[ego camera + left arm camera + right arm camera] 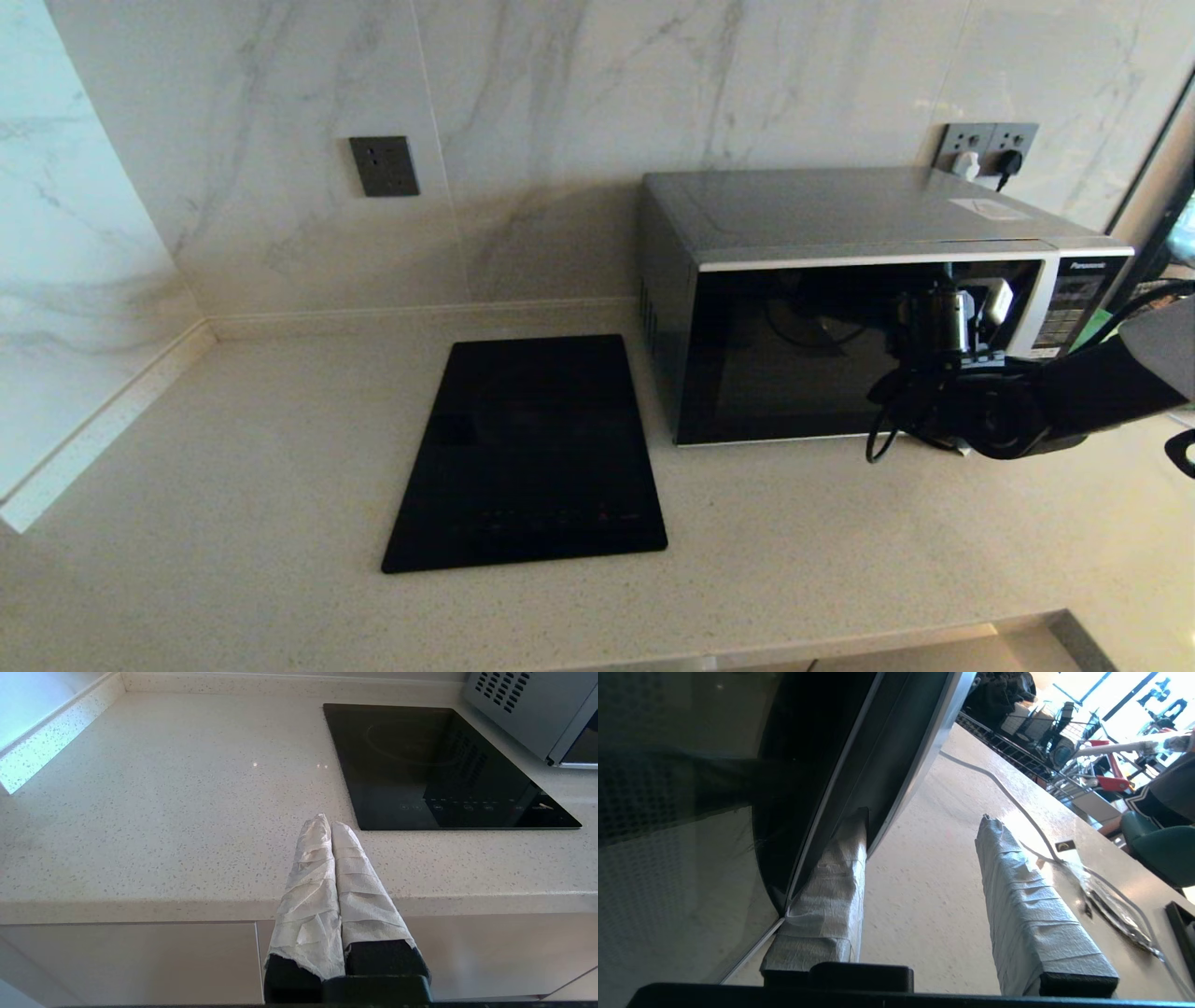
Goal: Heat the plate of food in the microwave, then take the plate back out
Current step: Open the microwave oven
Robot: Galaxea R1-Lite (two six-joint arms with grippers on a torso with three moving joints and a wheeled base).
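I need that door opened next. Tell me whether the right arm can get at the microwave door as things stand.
Probably yes. The right end effector is open at the microwave, one finger against the door's edge, the other over the bare counter. Nothing blocks it.

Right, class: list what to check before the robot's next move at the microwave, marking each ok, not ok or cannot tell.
1. Right gripper open: ok.
2. One finger lies along the microwave door's edge: ok.
3. Door shut or ajar: cannot tell.
4. Plate in view: not ok, none seen.
5. Left gripper shut, parked off the counter edge, away from the work: ok.
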